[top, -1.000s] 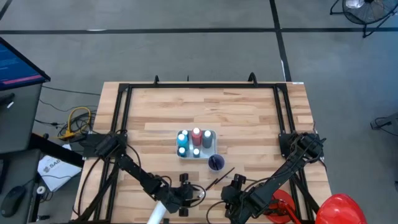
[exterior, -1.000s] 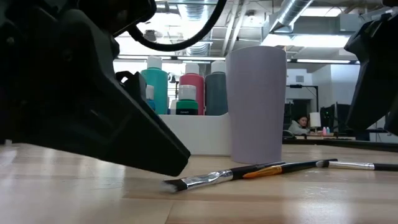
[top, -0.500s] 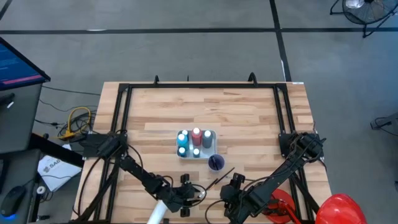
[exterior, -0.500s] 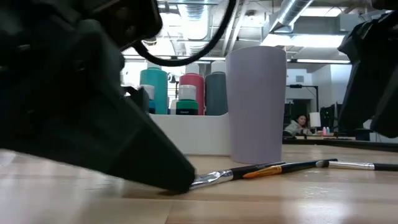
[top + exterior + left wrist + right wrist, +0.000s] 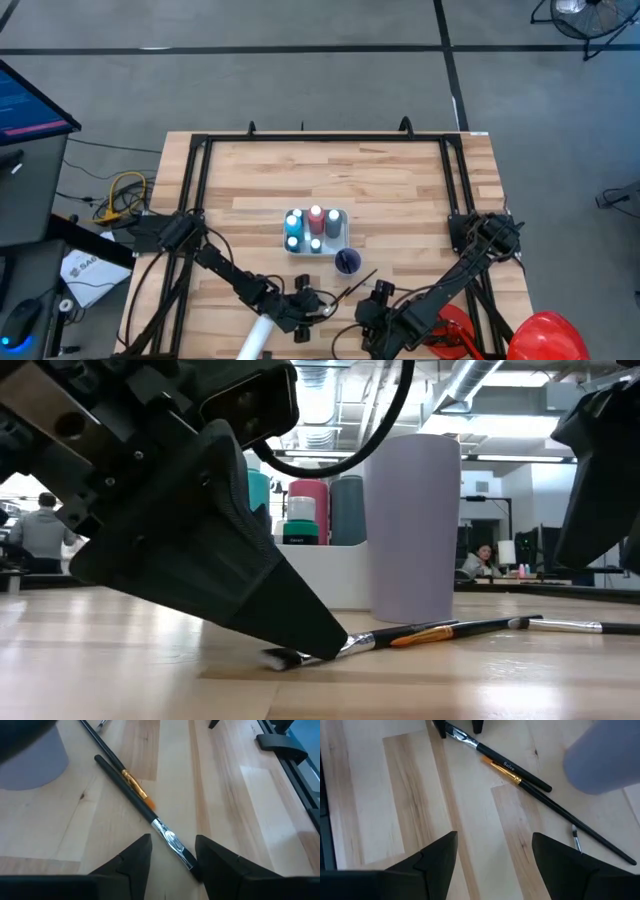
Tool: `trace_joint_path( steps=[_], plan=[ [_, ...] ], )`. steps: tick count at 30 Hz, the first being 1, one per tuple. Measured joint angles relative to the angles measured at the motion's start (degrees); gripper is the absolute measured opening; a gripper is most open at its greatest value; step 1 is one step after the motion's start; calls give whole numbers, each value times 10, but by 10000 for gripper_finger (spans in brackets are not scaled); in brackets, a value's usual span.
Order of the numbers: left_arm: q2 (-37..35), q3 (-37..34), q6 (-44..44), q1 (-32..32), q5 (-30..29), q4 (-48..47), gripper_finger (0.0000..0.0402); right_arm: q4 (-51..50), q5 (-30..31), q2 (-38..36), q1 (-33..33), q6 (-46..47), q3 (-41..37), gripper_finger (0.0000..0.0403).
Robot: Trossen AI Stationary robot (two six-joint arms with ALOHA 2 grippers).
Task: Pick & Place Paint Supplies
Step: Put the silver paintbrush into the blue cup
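While the right gripper [image 5: 490, 852] is held open nearby, the brush [image 5: 150, 815] tip is straddled by the left gripper's [image 5: 172, 857] parted fingers.

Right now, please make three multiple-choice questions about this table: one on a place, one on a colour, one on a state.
1. Where does the lilac cup stand?
A. beside the white caddy
B. at the table's far edge
C. inside the caddy

2. What colour is the band on the thin brush?
A. green
B. orange
C. blue

3. How is the left gripper?
A. shut on the cup
B. lifted high above the table
C. open around the black brush

Answers:
1 A, the cup touches the caddy's corner.
2 B, the wrist views show orange.
3 C, a finger stands on either side of the bristle end.
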Motion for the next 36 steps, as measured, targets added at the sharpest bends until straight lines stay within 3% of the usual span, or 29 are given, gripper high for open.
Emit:
trace_joint_path(
  steps=[27, 33, 36],
  plan=[
    [-3, 0, -64, -20, 11, -27, 147, 6, 0, 0, -9, -5, 0, 249],
    [-16, -1, -30, -44, -53, -58, 147, 6, 0, 0, -9, -9, 0, 249],
    [-46, -7, -9, -68, -112, -87, 147, 9, 2, 0, -9, -14, 0, 249]
  ],
)
